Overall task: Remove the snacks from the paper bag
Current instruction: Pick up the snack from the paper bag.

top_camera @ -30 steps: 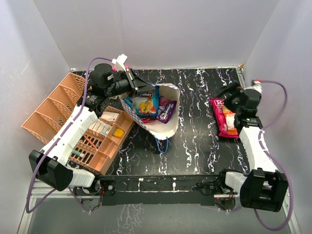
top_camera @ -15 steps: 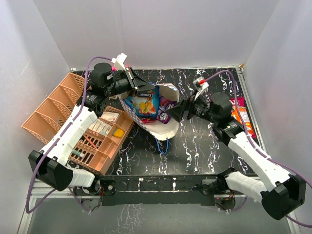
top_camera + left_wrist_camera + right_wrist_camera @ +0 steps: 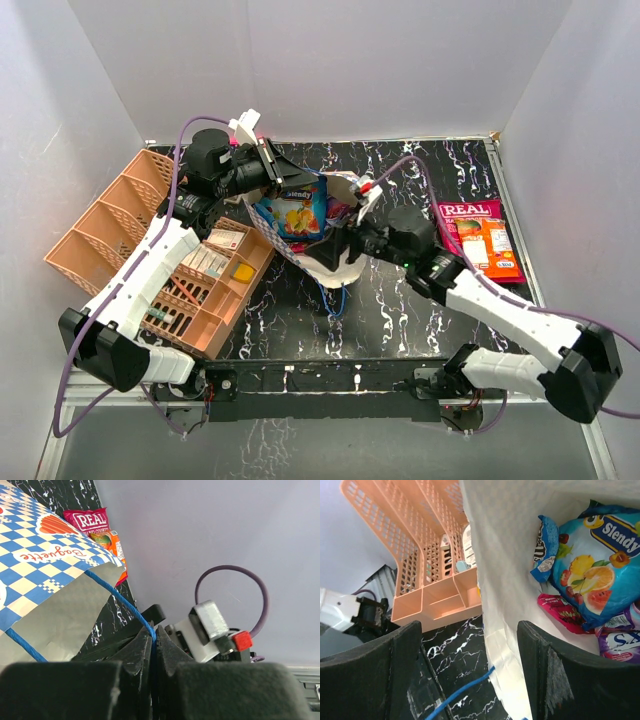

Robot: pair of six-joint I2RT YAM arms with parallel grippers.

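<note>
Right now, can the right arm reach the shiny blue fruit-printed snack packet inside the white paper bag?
Probably yes. The left gripper pinches the paper bag's blue cord handle, holding the mouth open, and the open right gripper looks in at the blue packet, nothing between.

The paper bag [image 3: 505, 555] is matt cream paper; its cord handle [image 3: 120, 600] is twisted blue string. The snacks [image 3: 590, 570] are glossy, crinkled film. The basket [image 3: 420, 540] is smooth peach latticed plastic. The counter [image 3: 400, 310] looks like black, white-veined marble.

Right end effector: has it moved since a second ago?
Yes. The right end effector swung left, away from the red snack packets on the right, to the mouth of the paper bag.
</note>
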